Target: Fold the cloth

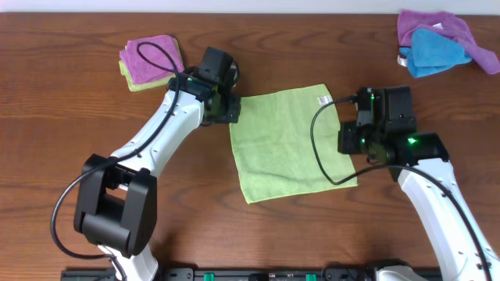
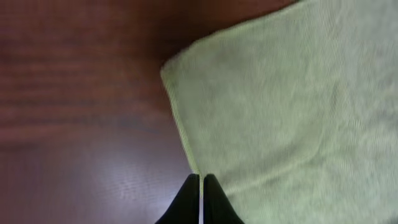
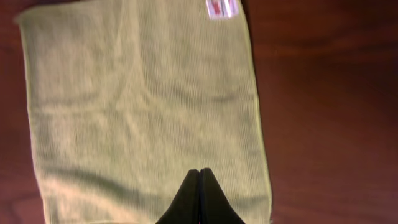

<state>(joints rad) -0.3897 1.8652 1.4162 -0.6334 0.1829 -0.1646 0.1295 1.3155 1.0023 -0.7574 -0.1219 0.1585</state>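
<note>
Above opposite edges, the left fingers (image 2: 189, 200) and right fingers (image 3: 189, 198) hover closed over the cloth (image 1: 289, 144), which lies flat on the tabletop (image 1: 234, 234) between them. Both should go down and grasp it, then lift evenly, keeping the fabric taut, before folding across.

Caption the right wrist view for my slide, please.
Right gripper shut, tips above the flat cloth, its white tag at the far corner.

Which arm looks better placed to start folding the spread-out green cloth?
Probably left: the left fingers hover shut above the cloth at its hem near a corner; the right fingers are farther in from the edge.
</note>
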